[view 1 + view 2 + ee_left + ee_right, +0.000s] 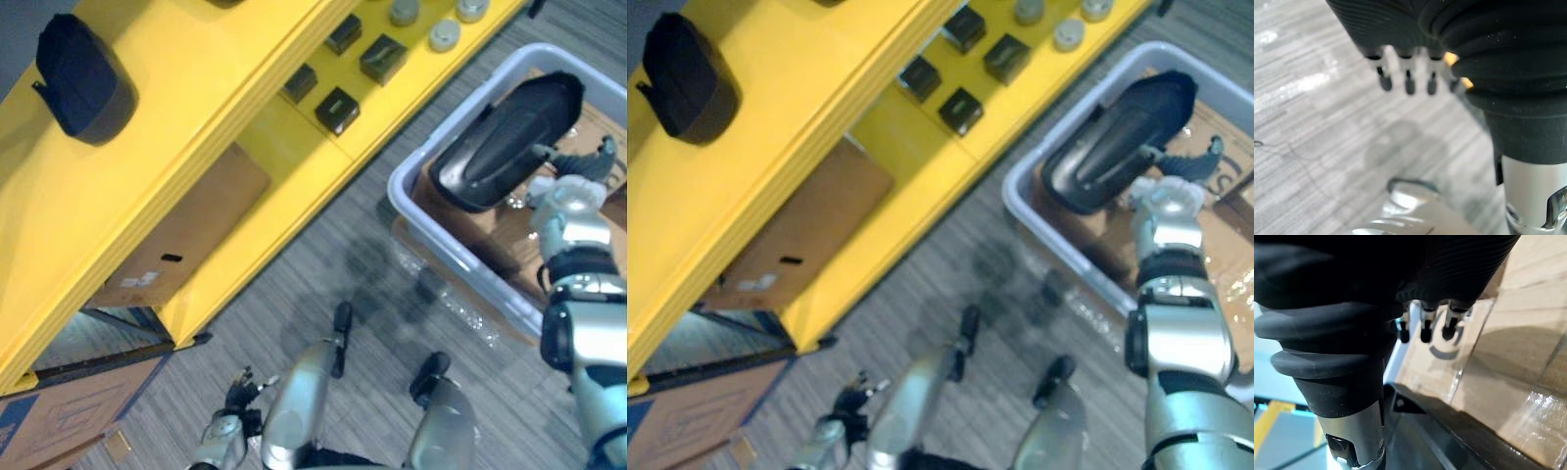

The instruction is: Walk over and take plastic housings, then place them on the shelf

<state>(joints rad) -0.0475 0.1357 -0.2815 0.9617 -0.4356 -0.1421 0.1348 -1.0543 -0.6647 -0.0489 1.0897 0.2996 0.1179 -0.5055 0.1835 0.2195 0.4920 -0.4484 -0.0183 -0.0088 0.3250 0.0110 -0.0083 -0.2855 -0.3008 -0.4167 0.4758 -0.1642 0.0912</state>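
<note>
1. Grey striped carpet (323, 264) runs between a yellow shelf unit (147, 196) on the left and a pale plastic bin (400, 188) on the right.
2. One large black plastic housing (509, 137) lies tilted in the bin on brown cardboard (1528, 308).
3. The right hand (566, 188) reaches into the bin just beside the housing's near edge; its fingers (1424, 333) hang loose over the cardboard, grasping nothing.
4. The left hand (233, 409) hangs low over the carpet, well apart from the bin, its fingers (1409, 85) relaxed and empty.
5. A second black housing (83, 78) rests on the shelf unit's top level; small dark boxes (337, 110) and grey discs (443, 35) sit on a lower shelf.
</note>
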